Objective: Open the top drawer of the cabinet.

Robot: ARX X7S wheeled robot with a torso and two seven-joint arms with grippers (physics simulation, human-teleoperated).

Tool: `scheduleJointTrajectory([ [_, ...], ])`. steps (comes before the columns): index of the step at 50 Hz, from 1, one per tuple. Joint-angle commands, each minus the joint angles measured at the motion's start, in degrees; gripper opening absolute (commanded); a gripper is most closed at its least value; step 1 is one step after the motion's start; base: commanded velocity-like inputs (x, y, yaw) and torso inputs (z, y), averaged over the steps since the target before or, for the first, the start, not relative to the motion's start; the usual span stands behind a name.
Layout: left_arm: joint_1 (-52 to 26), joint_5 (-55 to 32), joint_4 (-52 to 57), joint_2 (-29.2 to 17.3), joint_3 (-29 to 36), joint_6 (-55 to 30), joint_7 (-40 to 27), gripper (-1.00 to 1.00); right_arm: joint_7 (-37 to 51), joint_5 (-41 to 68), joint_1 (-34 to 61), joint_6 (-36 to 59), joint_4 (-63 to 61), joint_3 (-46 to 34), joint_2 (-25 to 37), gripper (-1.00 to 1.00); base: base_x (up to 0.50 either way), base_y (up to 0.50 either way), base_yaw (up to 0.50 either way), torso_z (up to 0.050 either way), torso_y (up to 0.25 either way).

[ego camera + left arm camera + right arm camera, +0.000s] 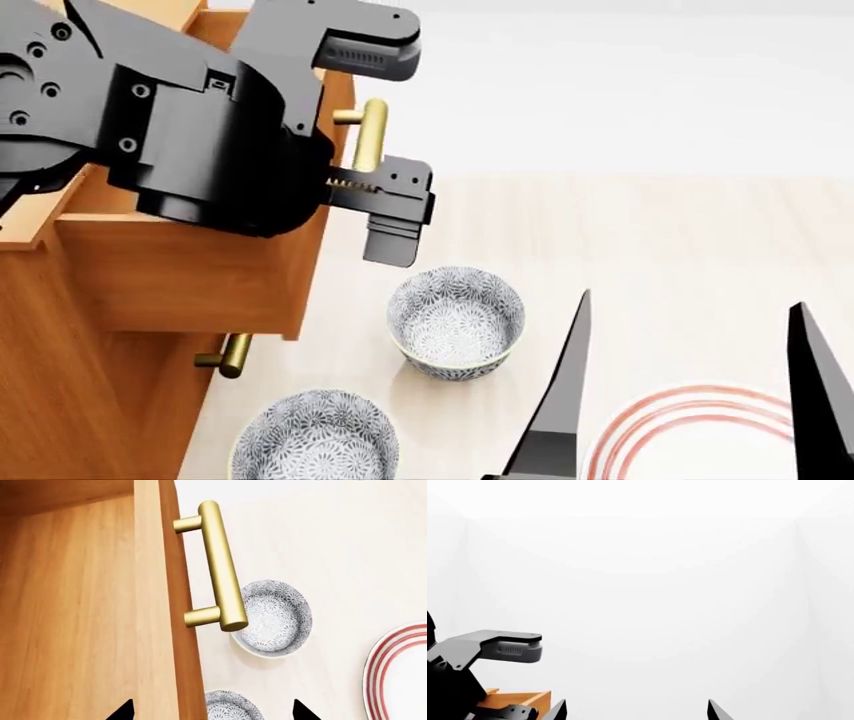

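The cabinet (pixel 80 400) stands at the left in the head view. Its top drawer (pixel 187 270) is pulled out and juts toward the table. The drawer's brass bar handle (pixel 370 130) lies ahead of the two wide-apart fingers of my left gripper (pixel 390 140), which is open and not clamped on it. In the left wrist view the handle (pixel 217 565) sits on the drawer front (pixel 167 605), ahead of the left gripper (pixel 213 715). My right gripper (pixel 687 400) is open and empty at the lower right; in the right wrist view (pixel 637 715) it faces blank white space.
Two patterned grey bowls (pixel 457 320) (pixel 316 440) sit on the pale table below the drawer. A red-striped plate (pixel 694 435) lies under my right gripper. A lower drawer's brass handle (pixel 227 352) shows beneath the open drawer.
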Motion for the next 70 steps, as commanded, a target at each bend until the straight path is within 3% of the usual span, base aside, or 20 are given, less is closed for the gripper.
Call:
scheduleJointTrajectory([
  [1,6.52,-21.66,7.36,1.93,-3.29,1.49,1.65,1.0,0.27,0.21,0.03,-0.13,-0.12,0.07,0.33,1.0,-0.01,0.0,0.0,0.0,0.0],
  [37,2.97,-30.4,15.57,2.27,5.37,9.47,3.4,1.0,0.94,0.38,0.22,-0.81,0.07,-0.46,0.93,1.0,-0.01,0.0,0.0,0.0,0.0],
  [70,-3.69,-38.56,21.9,2.42,16.39,19.53,10.31,1.0,1.67,0.63,0.41,-1.06,-0.04,-0.88,1.65,1.0,-0.01,0.0,0.0,0.0,0.0],
])
